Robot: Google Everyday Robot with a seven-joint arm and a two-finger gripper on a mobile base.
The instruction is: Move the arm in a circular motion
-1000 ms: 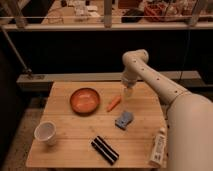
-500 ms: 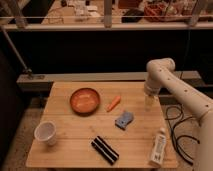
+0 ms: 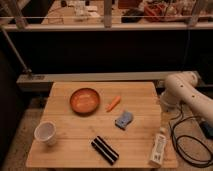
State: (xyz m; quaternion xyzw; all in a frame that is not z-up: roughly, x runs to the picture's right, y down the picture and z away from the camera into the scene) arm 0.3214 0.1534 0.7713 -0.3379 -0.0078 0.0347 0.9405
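The large glossy white arm (image 3: 187,92) reaches in from the right and stands just beyond the right edge of the wooden table (image 3: 70,150). Its bulbous joint is well above table height. The gripper (image 3: 164,103) is at the arm's left end, right at the table's right edge, mostly hidden by the arm. It is over nothing on the table and holds nothing that I can see.
On the table are an orange bowl (image 3: 84,100), a carrot (image 3: 114,103), a blue-grey sponge (image 3: 123,119), a white cup (image 3: 45,133), a black ribbed object (image 3: 105,150) and a white bottle (image 3: 158,147). Black cables (image 3: 192,147) lie on the floor at right. A rail (image 3: 100,77) runs behind.
The arm has swung to the right, from above the carrot near the table's middle to past the table's right edge. The items on the table have not moved.
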